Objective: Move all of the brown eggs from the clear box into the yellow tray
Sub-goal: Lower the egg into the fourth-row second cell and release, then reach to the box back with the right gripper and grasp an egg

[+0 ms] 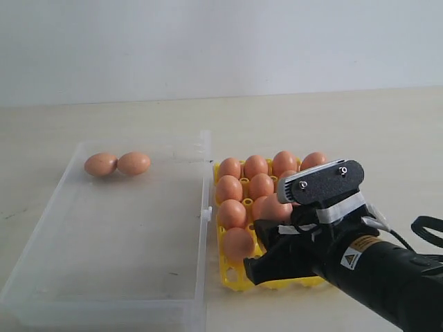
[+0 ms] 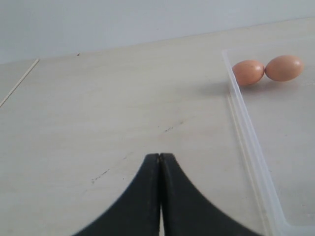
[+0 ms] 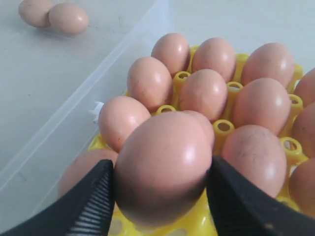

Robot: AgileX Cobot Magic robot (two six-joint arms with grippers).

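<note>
**Right gripper** point(image 3: 161, 194): jaws clamped on the held egg point(image 3: 162, 164), one black finger point(image 3: 91, 201) pressed to each of its sides. The egg hung just above the near cups of the yellow tray point(image 1: 235, 280).

**Yellow tray:** lay on the table point(image 1: 311, 117), touching or just beside the long wall of the clear box point(image 1: 204, 235). The tray eggs point(image 1: 255, 166) sat upright in their cups, filling the far rows and the column next to the box. The arm hid the near right cups, so no full count could be taken.

**Clear box:** held two loose eggs point(image 1: 101, 164), lying on their sides and touching each other in the far left corner.

**Left gripper** point(image 2: 160, 164): jaws closed tip to tip with nothing between them, poised over bare table outside the box wall point(image 2: 246, 132).
</note>
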